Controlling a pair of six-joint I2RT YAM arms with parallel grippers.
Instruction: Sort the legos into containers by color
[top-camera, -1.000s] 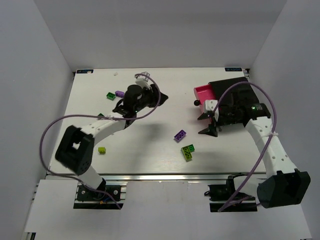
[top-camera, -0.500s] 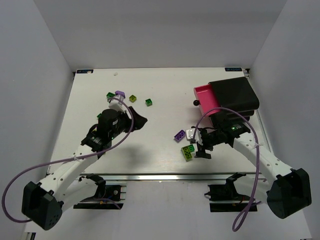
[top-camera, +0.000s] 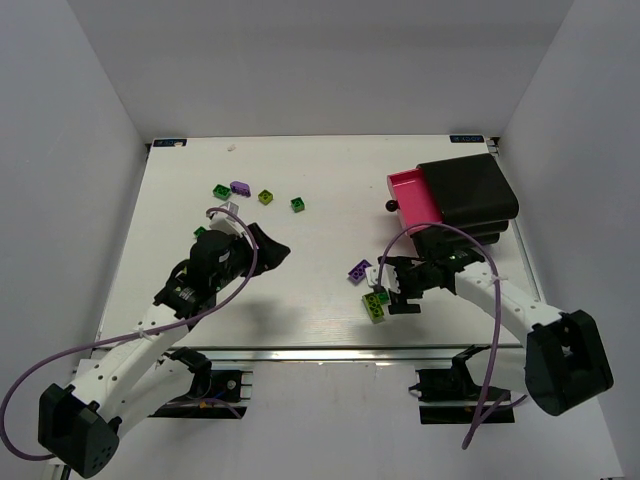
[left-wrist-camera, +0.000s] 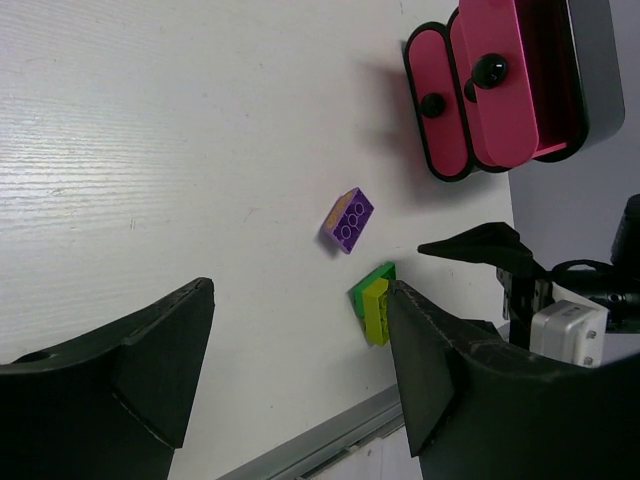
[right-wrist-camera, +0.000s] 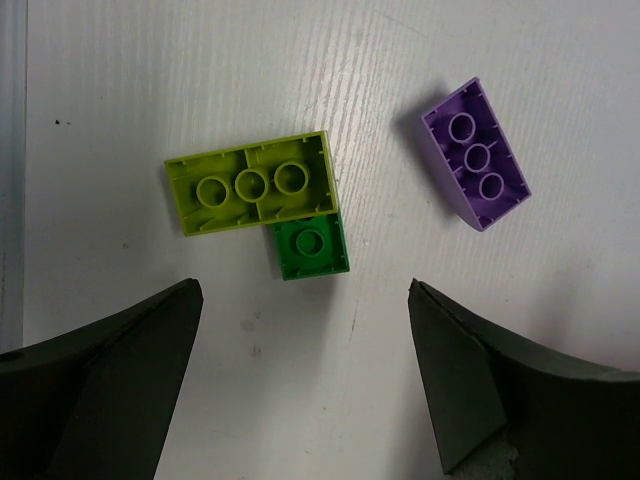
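My right gripper (top-camera: 387, 287) is open and empty, just right of a lime-green oblong lego joined to a dark green square one (top-camera: 375, 303) and a purple lego (top-camera: 359, 270). In the right wrist view the lime-green lego (right-wrist-camera: 250, 183), the dark green lego (right-wrist-camera: 311, 247) and the purple lego (right-wrist-camera: 474, 153) lie ahead of the open gripper (right-wrist-camera: 305, 385). My left gripper (top-camera: 271, 247) is open and empty over the left middle of the table. More legos lie at the far left: dark green (top-camera: 221, 190), purple (top-camera: 240, 187), lime-green (top-camera: 265, 197), dark green (top-camera: 298, 205). One magenta-pink drawer (top-camera: 410, 192) stands pulled out.
The black cabinet (top-camera: 468, 190) stands at the far right with black knobs (top-camera: 391, 207). The left wrist view shows the pink drawer fronts (left-wrist-camera: 470, 90), the purple lego (left-wrist-camera: 348, 220), the lime-and-green pair (left-wrist-camera: 375, 303) and the right gripper (left-wrist-camera: 490, 246). The table's near metal edge (top-camera: 330, 350) is close.
My right gripper came down toward the lime-and-green pair. My left arm drew back from the far-left legos toward the near side, uncovering them.
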